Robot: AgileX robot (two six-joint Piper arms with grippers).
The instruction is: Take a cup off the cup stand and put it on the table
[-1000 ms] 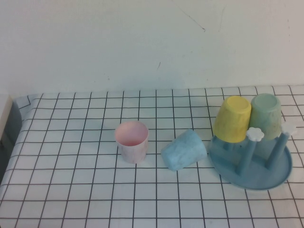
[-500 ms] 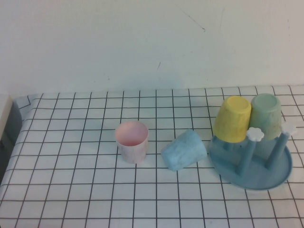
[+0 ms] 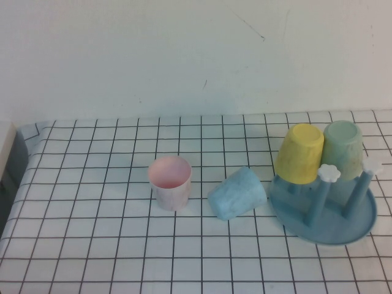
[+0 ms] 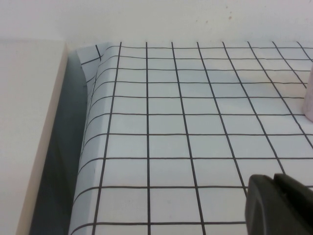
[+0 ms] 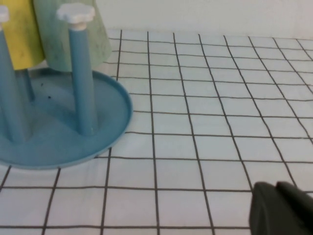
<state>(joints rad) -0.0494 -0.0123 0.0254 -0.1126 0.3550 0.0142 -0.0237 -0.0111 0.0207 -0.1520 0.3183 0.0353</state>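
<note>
The pink cup (image 3: 169,182) stands upright, mouth up, left of centre on the gridded tabletop (image 3: 92,245). Just to its right a light blue cup (image 3: 237,193) lies on its side. At the right of the frame the cup stand (image 3: 334,223) carries an upturned yellow cup (image 3: 299,153) and a green cup (image 3: 343,149). Only a dark tip of the left hand (image 4: 279,205) and right hand (image 5: 281,210) shows in its wrist view, seemingly pressed closed, both over bare grid.

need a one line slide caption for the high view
Pale pink speckled tumbler upright on gridded table, light blue cup on its side beside round blue cup stand; both grippers outside this view.
</note>
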